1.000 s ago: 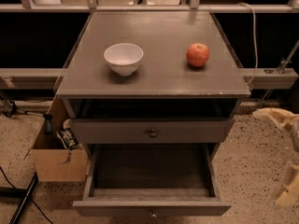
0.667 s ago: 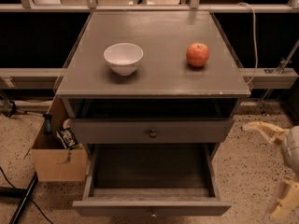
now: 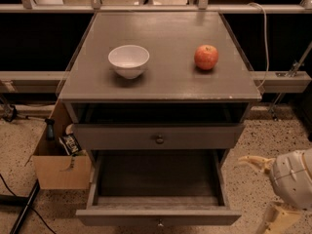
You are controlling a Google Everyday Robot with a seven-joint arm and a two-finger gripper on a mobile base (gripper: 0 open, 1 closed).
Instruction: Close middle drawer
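The middle drawer (image 3: 158, 217) is pulled far out at the bottom of the grey cabinet. Its inside is empty and its small dark knob (image 3: 159, 223) shows at the lower edge. Above it, the uppermost drawer (image 3: 158, 136) with its own knob sits nearly closed. The lowest drawer is hidden under the open one. My gripper (image 3: 256, 194) is low at the right, beside the open drawer's right side and apart from it. Its two beige fingers (image 3: 254, 163) are spread open and hold nothing.
A white bowl (image 3: 128, 60) and a red apple (image 3: 206, 57) stand on the cabinet top (image 3: 161, 38). An open cardboard box (image 3: 58, 167) with small items sits on the floor at the left. A cable (image 3: 265, 38) hangs at the right. Rails run behind the cabinet.
My gripper has moved down and to the left, closer to the right side of the open drawer. The drawers, bowl and apple have not moved.
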